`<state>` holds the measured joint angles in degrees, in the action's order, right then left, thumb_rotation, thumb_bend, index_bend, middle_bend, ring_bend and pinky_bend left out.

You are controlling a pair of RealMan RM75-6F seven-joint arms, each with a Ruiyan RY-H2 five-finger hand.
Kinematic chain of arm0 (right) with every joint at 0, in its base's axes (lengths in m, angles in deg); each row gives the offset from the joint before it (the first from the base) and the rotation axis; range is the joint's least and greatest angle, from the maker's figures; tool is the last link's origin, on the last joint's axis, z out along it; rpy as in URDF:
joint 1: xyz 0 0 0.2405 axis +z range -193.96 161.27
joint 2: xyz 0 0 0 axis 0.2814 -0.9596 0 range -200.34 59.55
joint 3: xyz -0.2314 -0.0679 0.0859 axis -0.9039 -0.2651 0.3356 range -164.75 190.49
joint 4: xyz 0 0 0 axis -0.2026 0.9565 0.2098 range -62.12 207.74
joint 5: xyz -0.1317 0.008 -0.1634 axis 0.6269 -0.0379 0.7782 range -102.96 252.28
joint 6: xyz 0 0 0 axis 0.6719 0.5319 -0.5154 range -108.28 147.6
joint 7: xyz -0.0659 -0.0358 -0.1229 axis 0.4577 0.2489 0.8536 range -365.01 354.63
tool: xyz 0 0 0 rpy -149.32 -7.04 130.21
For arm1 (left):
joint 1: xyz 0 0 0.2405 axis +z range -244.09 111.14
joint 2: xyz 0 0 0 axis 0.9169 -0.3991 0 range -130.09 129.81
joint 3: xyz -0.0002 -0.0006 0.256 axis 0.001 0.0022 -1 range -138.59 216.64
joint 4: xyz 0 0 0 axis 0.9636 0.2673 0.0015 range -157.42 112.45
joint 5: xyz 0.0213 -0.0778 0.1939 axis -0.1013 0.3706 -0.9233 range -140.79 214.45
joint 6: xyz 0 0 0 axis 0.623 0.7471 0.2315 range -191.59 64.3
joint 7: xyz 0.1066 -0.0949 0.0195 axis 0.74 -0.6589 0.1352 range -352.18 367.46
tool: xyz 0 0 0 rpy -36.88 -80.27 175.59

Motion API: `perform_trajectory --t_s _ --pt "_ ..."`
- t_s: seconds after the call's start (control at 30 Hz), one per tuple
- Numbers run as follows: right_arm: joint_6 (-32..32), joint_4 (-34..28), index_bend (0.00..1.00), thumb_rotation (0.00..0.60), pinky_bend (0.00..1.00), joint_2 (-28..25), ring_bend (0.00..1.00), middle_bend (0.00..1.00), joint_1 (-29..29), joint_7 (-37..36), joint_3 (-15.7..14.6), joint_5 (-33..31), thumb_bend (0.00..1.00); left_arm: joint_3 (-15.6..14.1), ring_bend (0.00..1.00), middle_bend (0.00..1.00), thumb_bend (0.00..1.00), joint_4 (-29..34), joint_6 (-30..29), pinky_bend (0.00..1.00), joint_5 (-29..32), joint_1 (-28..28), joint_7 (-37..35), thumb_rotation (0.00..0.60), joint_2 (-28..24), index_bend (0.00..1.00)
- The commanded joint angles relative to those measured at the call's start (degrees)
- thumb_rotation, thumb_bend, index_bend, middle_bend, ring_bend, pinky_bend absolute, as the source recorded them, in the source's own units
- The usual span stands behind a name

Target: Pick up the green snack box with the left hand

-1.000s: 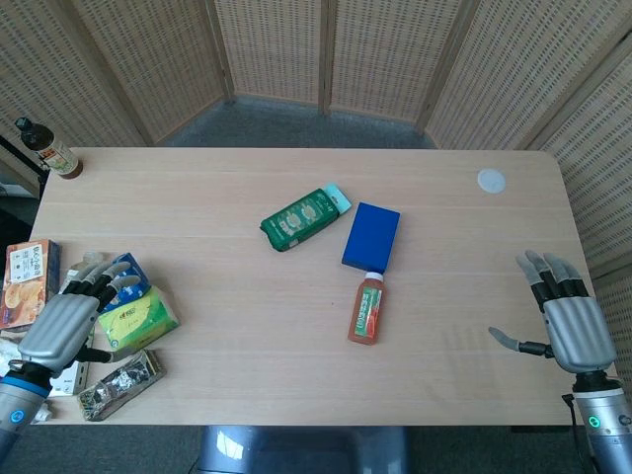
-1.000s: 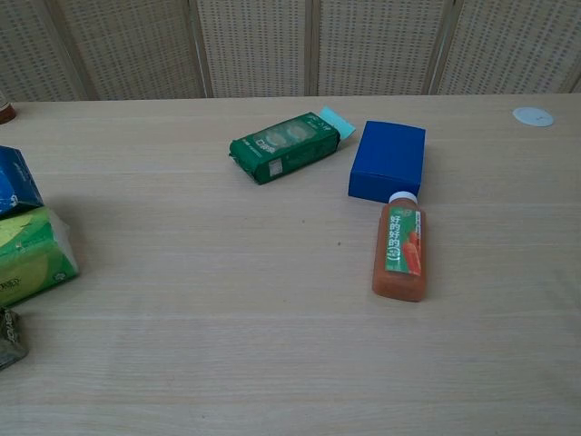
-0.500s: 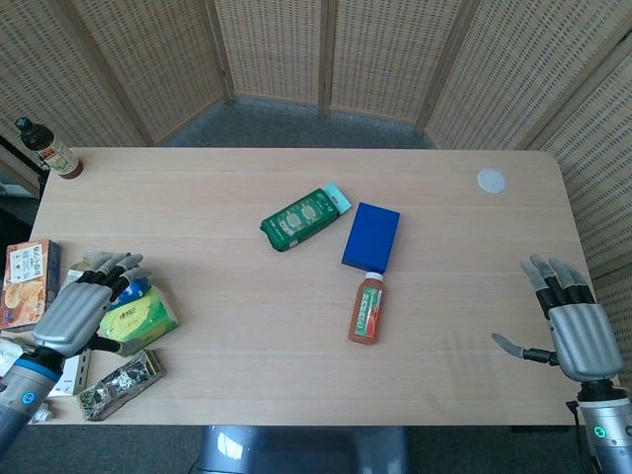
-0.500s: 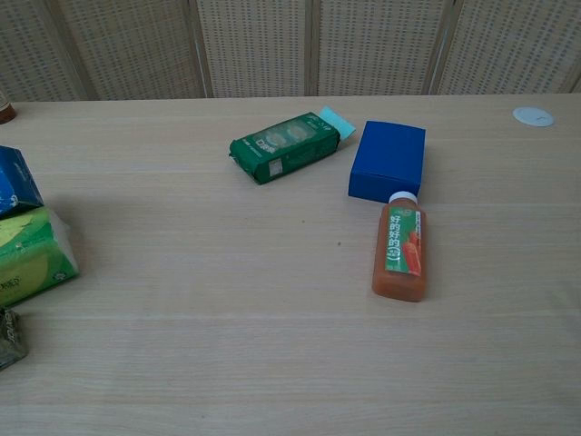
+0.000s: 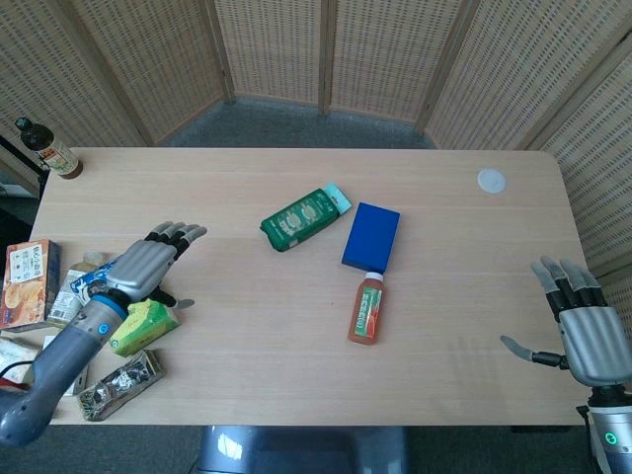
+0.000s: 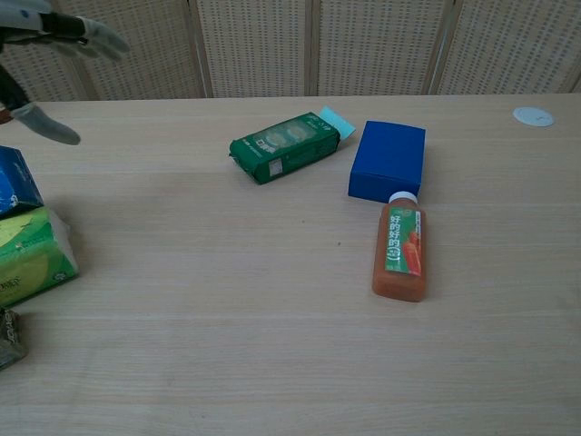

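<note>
The green snack box (image 5: 304,218) (image 6: 284,145) lies flat at the table's middle, angled, with a pale teal tab at its far end. My left hand (image 5: 144,269) (image 6: 47,36) hovers open over the left part of the table, fingers spread and pointing toward the box, well to the left of it and holding nothing. My right hand (image 5: 583,328) stays open beyond the right table edge, empty; the chest view does not show it.
A blue box (image 5: 371,237) and an orange juice bottle (image 5: 366,308) lie just right of the snack box. Tissue packs (image 5: 138,323), a foil packet (image 5: 118,383) and cartons (image 5: 28,282) crowd the left edge. A brown bottle (image 5: 47,148) stands far left; a white lid (image 5: 491,181) far right.
My left hand has sunk slightly over the left-edge clutter and moved right and forward toward the table's middle, coming into the chest view. The right hand drifted slightly. Objects have not moved.
</note>
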<state>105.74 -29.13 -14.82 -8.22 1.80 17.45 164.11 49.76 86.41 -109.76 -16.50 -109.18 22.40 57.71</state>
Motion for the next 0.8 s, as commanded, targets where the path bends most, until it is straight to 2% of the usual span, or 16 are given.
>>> perform_trajectory --t_s 0.03,0.4,0.63,0.8 --pt "0.37 -0.31 0.00 0.198 0.00 -0.38 0.00 0.00 -0.33 0.09 0.02 -0.08 0.18 0.86 0.00 0.00 0.16 -8.17 4.59 0.00 6.71 -7.06 3.83 0.512 7.10 0.00" --pt "2.44 -1.22 0.00 0.201 0.00 -3.27 0.00 0.00 -2.85 0.68 0.03 -2.06 0.18 -1.46 0.00 0.00 0.16 -30.53 12.16 0.00 20.54 -20.83 8.94 0.455 24.72 0.00" --pt "3.71 -1.55 0.00 0.200 0.00 -4.88 0.00 0.00 -4.46 0.89 0.05 -3.38 0.18 -3.25 0.00 0.00 0.16 -43.97 18.59 0.00 25.11 -26.78 8.93 0.434 33.97 0.00" --pt "4.37 -1.92 0.00 0.201 0.00 -5.95 0.00 0.00 -5.61 1.06 -0.11 -4.20 0.18 -3.48 0.00 0.00 0.16 -52.38 21.78 0.00 25.21 -29.73 7.59 0.427 39.81 0.00"
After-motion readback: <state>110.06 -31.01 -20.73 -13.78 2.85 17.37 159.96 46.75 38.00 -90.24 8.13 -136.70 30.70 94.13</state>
